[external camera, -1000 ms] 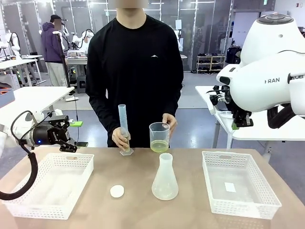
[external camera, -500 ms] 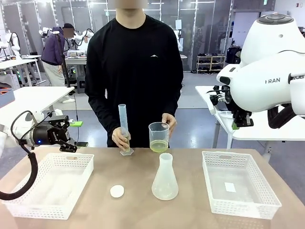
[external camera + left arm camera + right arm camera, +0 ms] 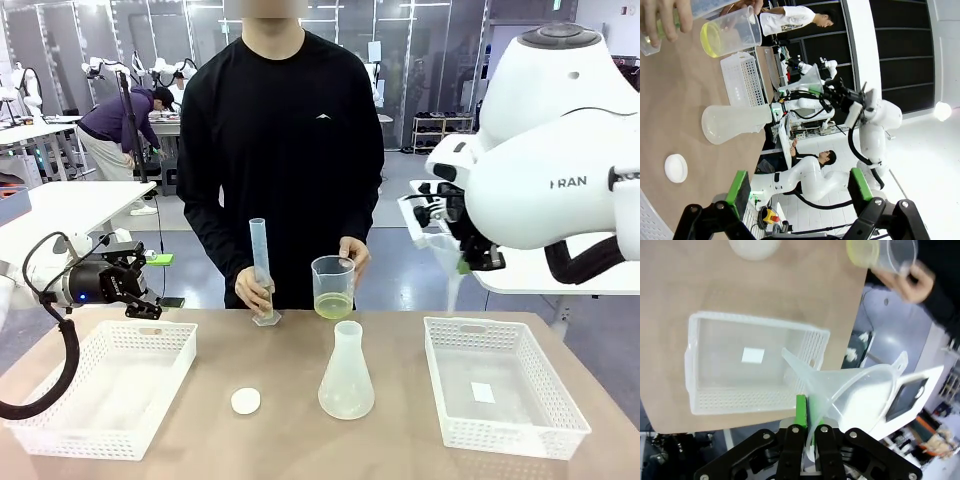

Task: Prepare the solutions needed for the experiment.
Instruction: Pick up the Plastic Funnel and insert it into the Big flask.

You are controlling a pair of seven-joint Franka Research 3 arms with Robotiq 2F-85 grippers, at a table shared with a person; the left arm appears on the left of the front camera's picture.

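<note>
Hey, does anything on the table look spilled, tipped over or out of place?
No spills or damage. The graduated cylinder leans slightly, but the person's hand holds it; the flask stands upright, the solution sits in the beaker.

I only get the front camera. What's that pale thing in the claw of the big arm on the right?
Observer: It's a see-through plastic funnel. The right wrist view shows the right gripper shut on its wide rim.
Operator: Is the other claw holding something too?
Observer: No. In the left wrist view the left gripper is open, with its green pads apart and nothing between them.
Operator: Which way does the funnel's skinny end go?
Observer: It points out ahead of the fingers. In the right wrist view the white basket lies behind it.
</note>
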